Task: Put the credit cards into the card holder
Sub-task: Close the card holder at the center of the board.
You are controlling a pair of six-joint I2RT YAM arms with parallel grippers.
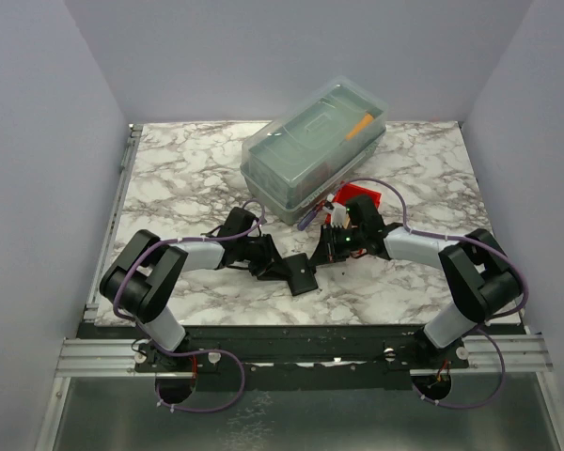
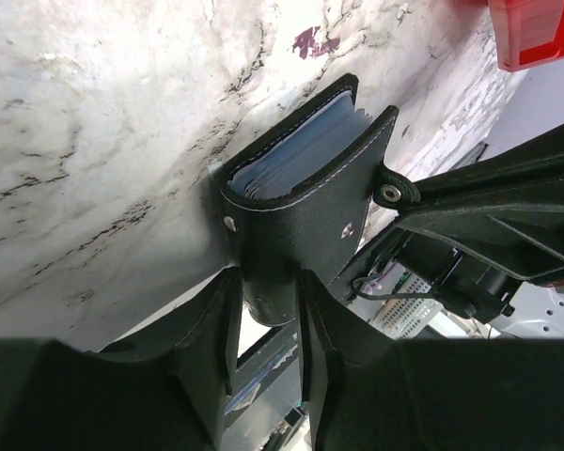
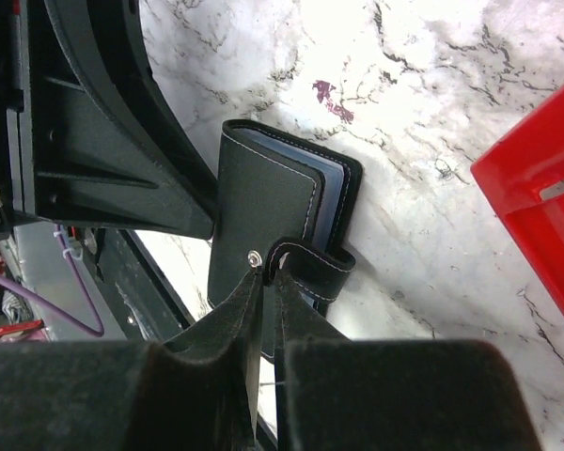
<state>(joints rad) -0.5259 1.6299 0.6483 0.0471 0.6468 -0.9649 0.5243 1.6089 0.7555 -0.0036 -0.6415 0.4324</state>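
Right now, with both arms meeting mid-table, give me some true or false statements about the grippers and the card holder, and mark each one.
1. The left gripper is shut on the card holder. True.
2. The right gripper is open and holds nothing. False: it pinches the card holder's strap.
3. The red bin sits on top of the clear lidded box. False: it stands on the table beside the box.
4. Pale sleeves show inside the card holder. True.

Robot lab test cell: plain pale partition walls (image 1: 38, 141) box in a marble-print tabletop (image 1: 188, 169), slotted aluminium rail (image 1: 94, 359) along frame bottom, purple cables (image 1: 210, 353) looped there.
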